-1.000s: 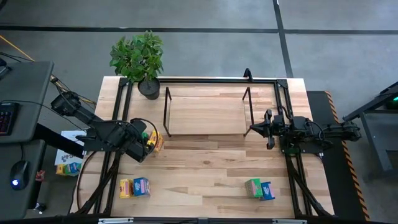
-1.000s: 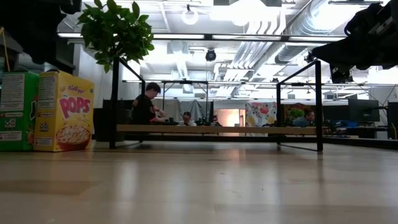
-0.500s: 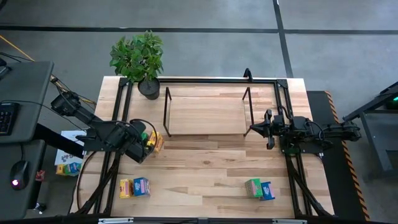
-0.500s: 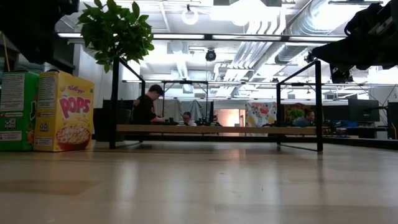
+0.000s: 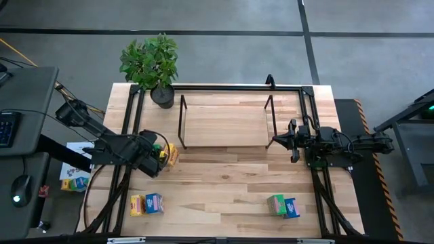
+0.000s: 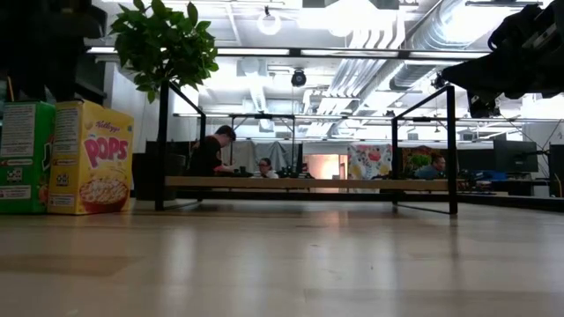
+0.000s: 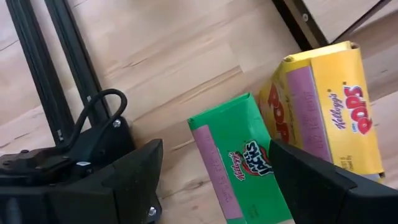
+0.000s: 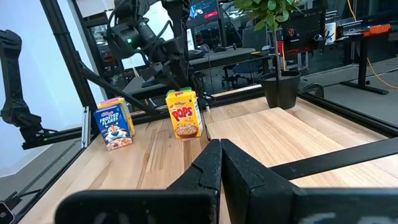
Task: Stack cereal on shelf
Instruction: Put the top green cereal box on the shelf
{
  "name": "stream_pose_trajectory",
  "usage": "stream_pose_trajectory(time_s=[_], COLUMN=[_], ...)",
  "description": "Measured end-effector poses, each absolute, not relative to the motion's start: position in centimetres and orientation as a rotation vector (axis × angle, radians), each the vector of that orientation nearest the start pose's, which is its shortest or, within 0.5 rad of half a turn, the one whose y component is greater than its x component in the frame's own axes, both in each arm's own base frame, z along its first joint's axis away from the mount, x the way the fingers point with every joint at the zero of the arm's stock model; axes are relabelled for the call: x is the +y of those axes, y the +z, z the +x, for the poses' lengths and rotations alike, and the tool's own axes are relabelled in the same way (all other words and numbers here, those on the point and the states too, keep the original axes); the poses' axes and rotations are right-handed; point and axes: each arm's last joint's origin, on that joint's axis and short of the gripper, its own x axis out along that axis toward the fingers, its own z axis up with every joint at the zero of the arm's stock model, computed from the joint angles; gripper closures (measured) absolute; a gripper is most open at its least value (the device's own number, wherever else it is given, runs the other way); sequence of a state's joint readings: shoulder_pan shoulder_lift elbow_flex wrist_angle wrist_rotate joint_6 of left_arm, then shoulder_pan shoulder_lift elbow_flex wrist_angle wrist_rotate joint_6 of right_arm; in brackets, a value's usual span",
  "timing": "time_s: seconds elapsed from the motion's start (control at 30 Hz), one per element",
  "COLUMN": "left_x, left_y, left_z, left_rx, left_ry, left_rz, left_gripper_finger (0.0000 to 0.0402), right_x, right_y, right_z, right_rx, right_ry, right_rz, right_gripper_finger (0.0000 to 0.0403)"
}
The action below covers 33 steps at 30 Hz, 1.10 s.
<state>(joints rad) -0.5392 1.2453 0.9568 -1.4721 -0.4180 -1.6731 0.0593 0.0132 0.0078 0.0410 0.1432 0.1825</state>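
Note:
A green cereal box and a yellow cereal box stand upright side by side on the table, near its left edge. My left gripper hangs open above them, pointing steeply down. One finger is off the green box's free side, the other over the seam between the two boxes. It touches neither box. The shelf stands at the far middle, its wooden board bare. My right gripper waits shut at the right edge.
A yellow and a blue box stand near the front left, a green and a blue box near the front right. A potted plant stands at the far left corner. A black frame runs round the table's edge.
My left gripper has sunk a little toward the green and yellow boxes; in the low view its dark bulk now reaches lower at the upper left. Both boxes stand as before.

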Motion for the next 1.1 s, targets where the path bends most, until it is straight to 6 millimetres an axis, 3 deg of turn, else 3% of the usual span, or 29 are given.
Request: stream_pose_trajectory(time_s=[0.87, 1.1], left_x=[-7.2, -7.4], left_y=[25.5, 23.8], left_z=[14.7, 15.0], left_rx=[0.966, 0.977], left_ry=[1.051, 1.036], left_rz=[-0.572, -0.597], left_gripper_finger=[0.0115, 0.0115], right_x=[0.2, 0.2], right_y=[16.9, 16.9], right_z=[9.8, 9.8], right_rx=[-0.043, -0.043], right_ry=[-0.08, -0.08], right_rz=[0.186, 0.186], right_gripper_finger=[0.0402, 0.0402])
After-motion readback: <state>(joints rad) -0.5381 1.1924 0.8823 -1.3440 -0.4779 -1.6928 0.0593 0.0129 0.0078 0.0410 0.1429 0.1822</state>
